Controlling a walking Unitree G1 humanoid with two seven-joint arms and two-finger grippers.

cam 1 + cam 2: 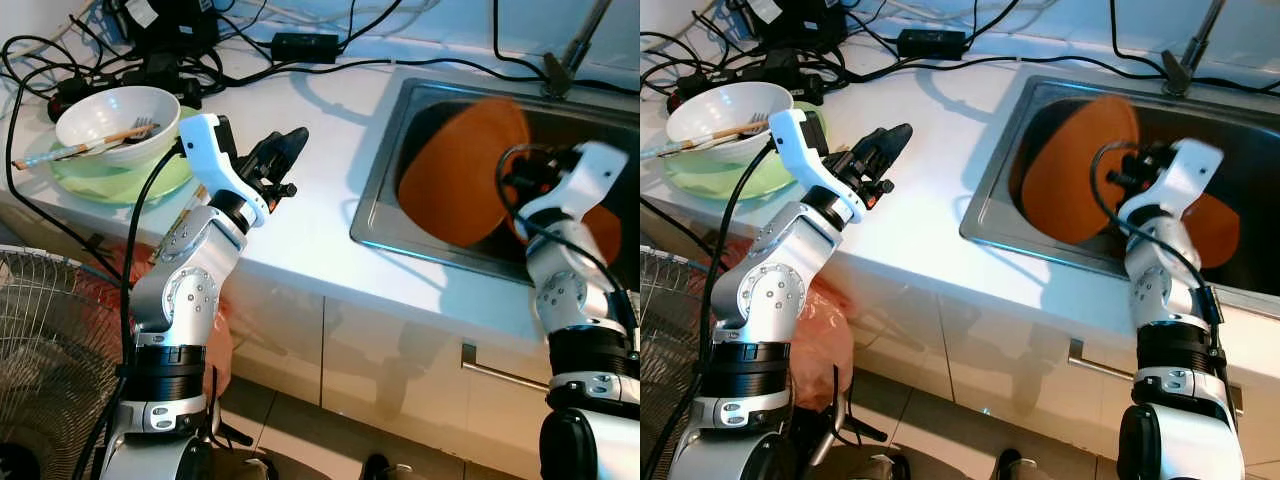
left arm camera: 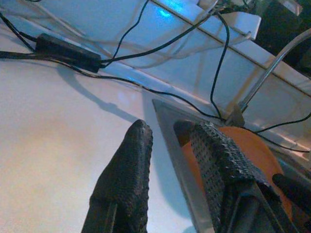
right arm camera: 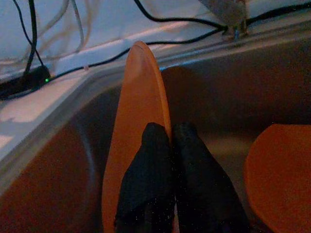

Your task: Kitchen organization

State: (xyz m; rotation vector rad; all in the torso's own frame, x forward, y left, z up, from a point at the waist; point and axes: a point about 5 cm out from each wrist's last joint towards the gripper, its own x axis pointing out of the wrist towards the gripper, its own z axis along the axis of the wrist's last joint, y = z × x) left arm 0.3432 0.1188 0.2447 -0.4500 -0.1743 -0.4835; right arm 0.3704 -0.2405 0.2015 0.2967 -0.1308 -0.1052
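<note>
Over the sink (image 1: pixel 375 215), an orange plate (image 1: pixel 455 170) is held on edge, pinched in the right claw (image 3: pixel 167 138); slippage could chip it. The left claw (image 2: pixel 170 145) is released over the counter (image 1: pixel 300 225).

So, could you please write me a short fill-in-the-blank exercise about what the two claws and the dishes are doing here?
1. The right claw is shut on the rim of an orange plate, held on edge inside the ____.
2. The left claw hovers above the white ____, holding nothing.
3. The white bowl sits on a ____ plate.
4. A second orange plate lies in the sink, to the robot's ____ of the held one.

Missing words: sink; counter; green; right
</note>
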